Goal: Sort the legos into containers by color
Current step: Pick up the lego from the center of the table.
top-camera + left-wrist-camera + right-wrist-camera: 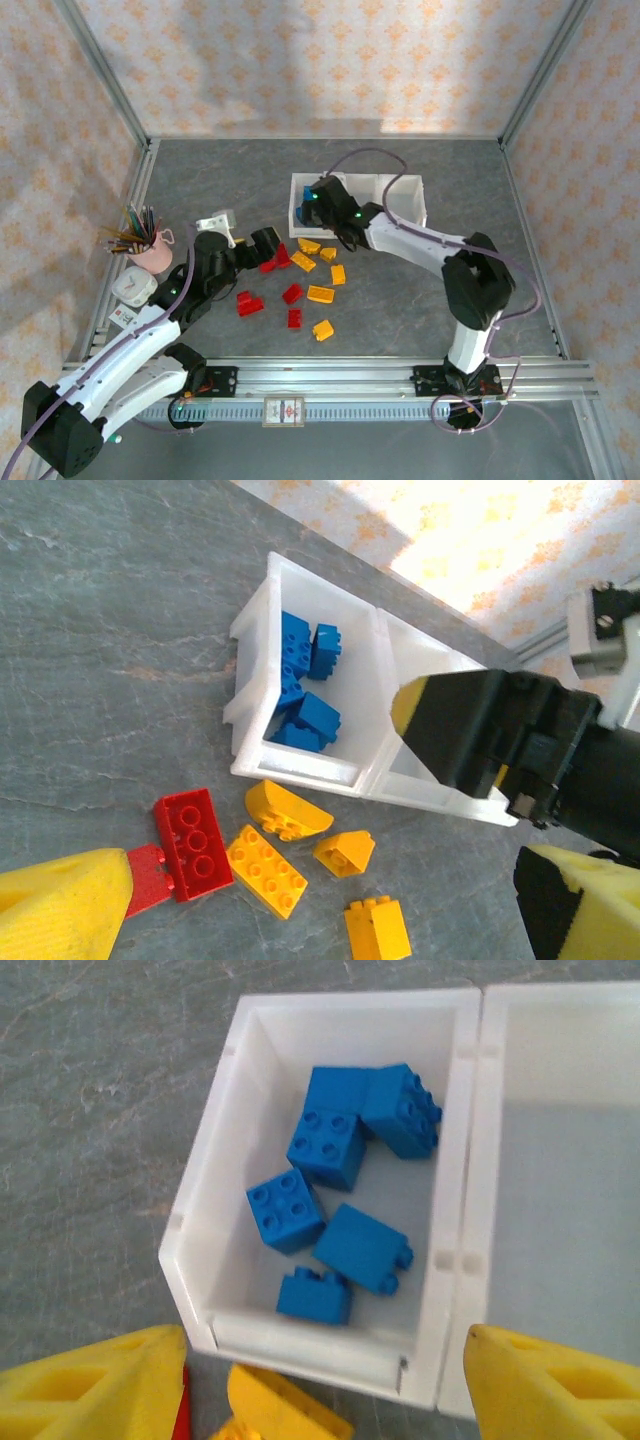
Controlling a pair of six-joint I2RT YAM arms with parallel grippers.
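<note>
Where the right gripper stands: the right gripper (322, 1385) hangs above the near rim of the left-end bin (200, 1260); the top view places it there too (318, 200).
Right gripper state: pads spread wide, nothing between them, no brick held.
Directly beneath: blue legos (325, 1150) lie loose on the floor of the left-end bin, some leaning on one another.
Blue count: six, all in that bin; none seen on the table (400, 330).
Containers: the containers (412, 215) are one joined white tray of three bins, at the far middle of the table.
Middle bin (560, 1210): no brick in the part visible.
Right-end bin (405, 195): appears bare.
Just in front of the tray: yellow-orange legos (320, 294) lie scattered on the table; six counted.
Further toward the left arm: red legos (292, 293) on the table; about six. Two pairs lie touching, so the count is not firm.
Left gripper state: the left gripper (320, 925) has its pads wide apart and holds nothing. It hovers high by the red bricks, with a red plate just beside one pad in its wrist view.
Table edge: pink pencil cup (150, 252), well apart from the bricks; not part of the sort.
Done, by judgement: blue sorting looks complete.
Left, by judgement: all red and all yellow-orange, roughly two thirds of the bricks, with two bins not yet used.
</note>
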